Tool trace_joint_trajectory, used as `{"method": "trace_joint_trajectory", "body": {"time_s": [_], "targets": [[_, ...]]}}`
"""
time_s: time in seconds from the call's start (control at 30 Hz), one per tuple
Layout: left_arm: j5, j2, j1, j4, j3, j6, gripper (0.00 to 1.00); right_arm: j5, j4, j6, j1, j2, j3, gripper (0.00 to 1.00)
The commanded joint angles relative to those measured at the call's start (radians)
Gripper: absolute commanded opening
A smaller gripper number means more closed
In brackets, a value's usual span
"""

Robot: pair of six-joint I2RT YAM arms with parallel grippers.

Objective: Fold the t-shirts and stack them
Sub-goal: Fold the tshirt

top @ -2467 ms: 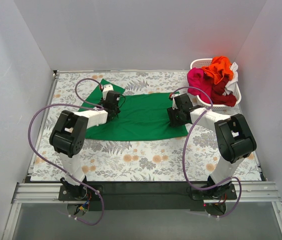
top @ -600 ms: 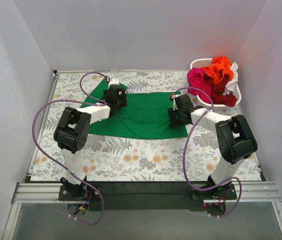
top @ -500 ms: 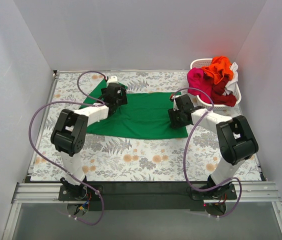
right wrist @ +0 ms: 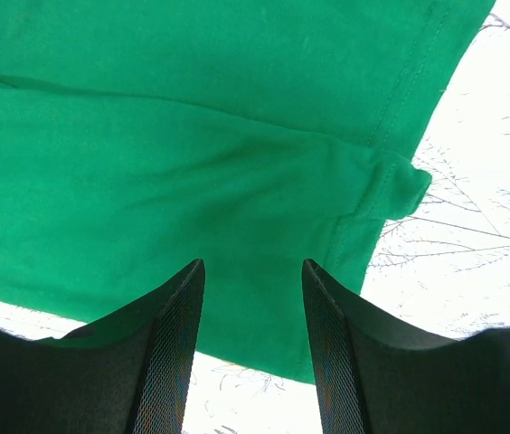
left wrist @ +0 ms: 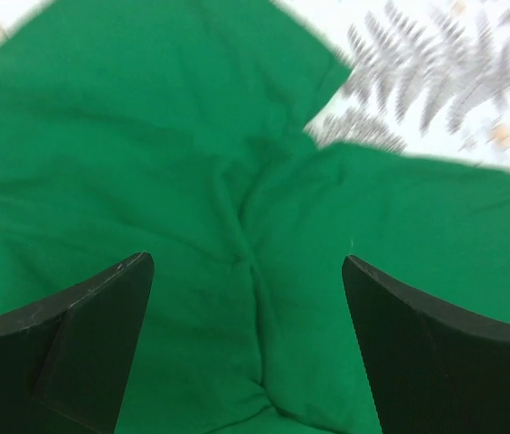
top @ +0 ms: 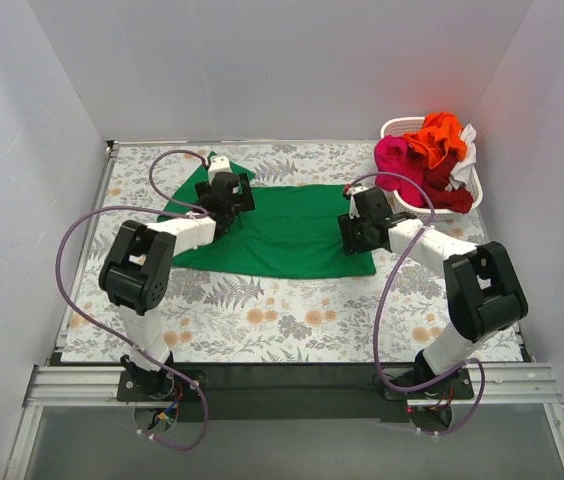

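A green t-shirt (top: 287, 228) lies spread flat on the floral table, its sleeve (top: 194, 178) pointing to the back left. My left gripper (top: 230, 196) hovers over the sleeve end. In the left wrist view the left gripper (left wrist: 246, 271) is open wide above a creased fold of the green t-shirt (left wrist: 192, 163), gripping nothing. My right gripper (top: 352, 236) is over the shirt's right edge. In the right wrist view the right gripper (right wrist: 250, 271) is open, its fingers apart above the hem (right wrist: 391, 181). Orange (top: 440, 135), magenta (top: 394, 158), dark red (top: 449, 190) and white (top: 467, 140) t-shirts are heaped at the back right.
The heaped shirts fill a white plastic basket (top: 394, 125) in the back right corner. Grey walls close in the table on the left, back and right. Purple cables loop from both arms. Bare floral tablecloth (top: 292, 310) shows in front of the green shirt.
My left gripper has opened and let go of the green shirt, shifting slightly toward the back. The shirt's left part now lies flat. The right arm's elbow has swung slightly to the right.
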Motion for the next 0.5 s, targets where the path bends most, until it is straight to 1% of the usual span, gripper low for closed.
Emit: {"method": "trace_joint_trajectory", "body": {"time_s": [0.0,0.17,0.3,0.47], "targets": [[0.008,0.037,0.011,0.002,-0.013,-0.040,0.79,-0.013,0.025,0.010,0.005,0.033,0.003,0.43],[0.027,0.071,0.033,0.012,-0.046,-0.080,0.79,-0.016,0.046,0.022,0.005,0.056,-0.040,0.43],[0.033,0.052,0.056,0.008,-0.092,-0.120,0.79,-0.010,0.048,0.030,0.005,0.055,-0.083,0.43],[0.031,0.028,0.074,0.008,-0.159,-0.163,0.79,-0.039,0.033,0.042,0.008,0.053,-0.128,0.43]]}}
